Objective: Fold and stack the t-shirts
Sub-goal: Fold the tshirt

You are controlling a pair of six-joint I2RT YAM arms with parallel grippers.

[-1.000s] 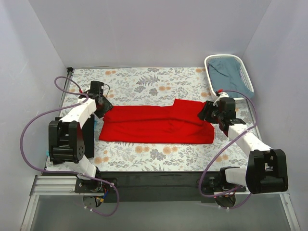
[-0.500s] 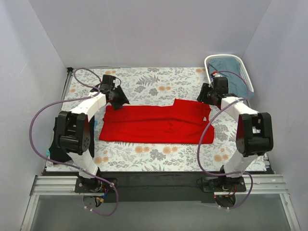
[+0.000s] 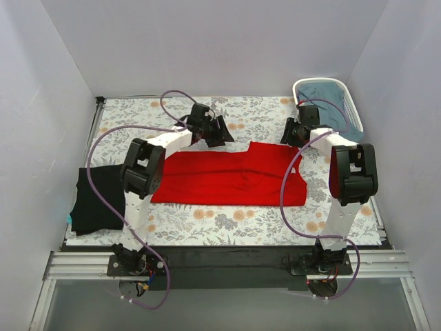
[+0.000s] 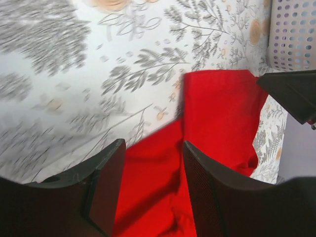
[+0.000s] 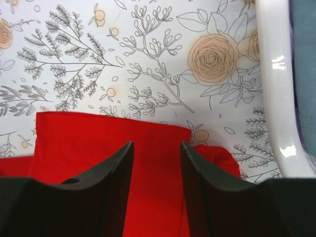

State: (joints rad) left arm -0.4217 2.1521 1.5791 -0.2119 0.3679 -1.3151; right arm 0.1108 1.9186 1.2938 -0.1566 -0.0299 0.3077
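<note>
The red t-shirt (image 3: 231,176) lies folded into a long band across the middle of the floral table. The black t-shirt (image 3: 96,200) lies folded at the left edge. My left gripper (image 3: 222,131) is open and empty over the red shirt's far edge, near its middle; in the left wrist view the red cloth (image 4: 163,168) shows between its fingers. My right gripper (image 3: 291,134) is open and empty over the shirt's far right corner; the right wrist view shows the red cloth (image 5: 155,163) below its fingers.
A white laundry basket (image 3: 303,86) holding blue-grey cloth stands at the far right corner, close to my right gripper; its rim (image 5: 276,98) shows in the right wrist view. White walls enclose the table on three sides.
My left arm has swung right along the far edge, from the shirt's left corner to its middle, uncovering the black shirt. My right gripper has moved from the shirt's right end to its far right corner.
</note>
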